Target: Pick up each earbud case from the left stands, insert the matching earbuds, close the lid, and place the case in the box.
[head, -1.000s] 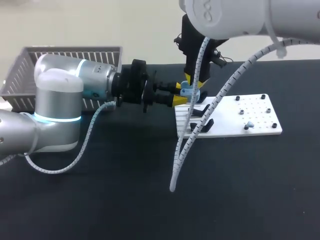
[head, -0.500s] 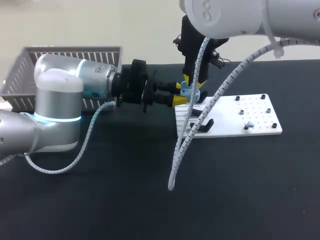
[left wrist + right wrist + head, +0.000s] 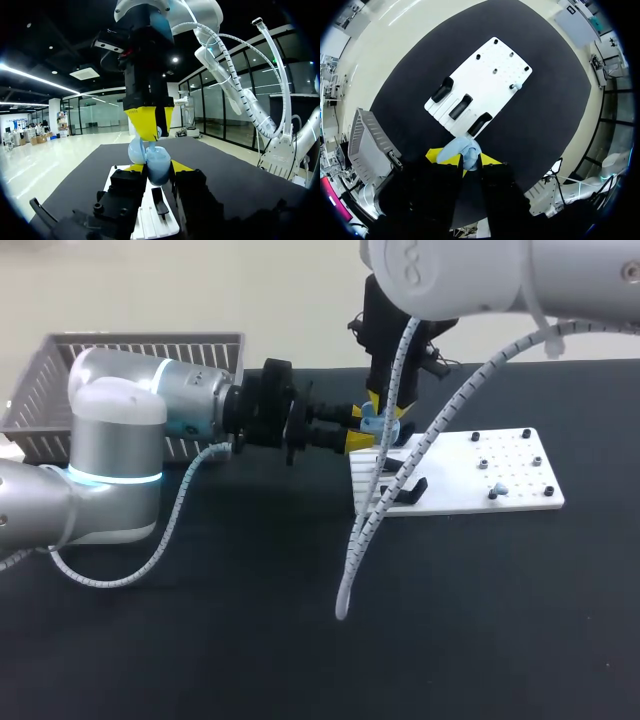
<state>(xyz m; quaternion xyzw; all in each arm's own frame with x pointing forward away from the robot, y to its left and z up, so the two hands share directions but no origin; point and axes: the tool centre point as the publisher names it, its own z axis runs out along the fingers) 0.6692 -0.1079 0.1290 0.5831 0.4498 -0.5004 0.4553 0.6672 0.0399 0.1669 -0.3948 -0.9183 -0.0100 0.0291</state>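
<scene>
A black table (image 3: 250, 640) is seen under everything, its surface matte and dark across the head view. A white board (image 3: 520, 485) is laid flat on it, right of the middle. Three black stands (image 3: 460, 106) are fixed in a row along the board's left part, and small black pegs (image 3: 527, 432) are set about its perforated right part. A pale blue earbud (image 3: 500, 488) is seated on the board near its right end. A grey slatted basket (image 3: 40, 400) is placed at the table's far left edge, well apart from the board.
</scene>
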